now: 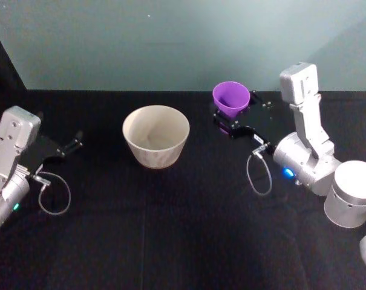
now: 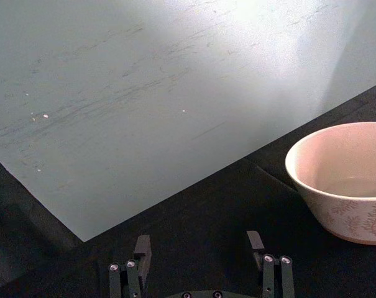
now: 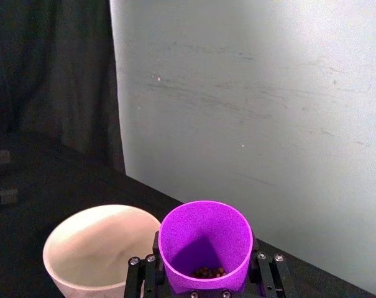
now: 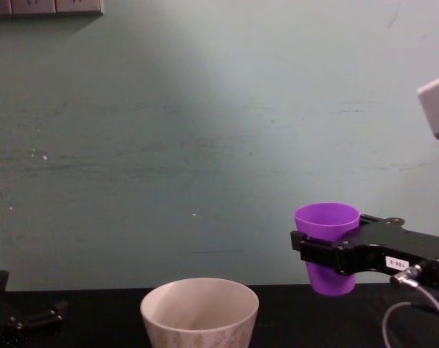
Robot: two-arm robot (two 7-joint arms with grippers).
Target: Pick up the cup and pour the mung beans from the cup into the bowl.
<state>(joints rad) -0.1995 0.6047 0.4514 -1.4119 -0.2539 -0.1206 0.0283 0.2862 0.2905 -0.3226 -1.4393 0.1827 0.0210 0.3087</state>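
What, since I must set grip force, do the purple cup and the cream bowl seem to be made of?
The cup, held in the right gripper, looks like thin matte plastic: even purple, light glowing through its wall. The bowl looks like glazed ceramic, possibly melamine: smooth cream surface, soft sheen, leaf pattern outside. The left gripper idles, open, left of it.

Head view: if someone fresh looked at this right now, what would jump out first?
The purple cup comes first, held upright in the right claw near the far edge of the black cloth, with a few beans at its bottom. Next is the wide cream bowl on the cloth to the cup's left, with nothing in it. The left claw sits open at the left, apart from both.
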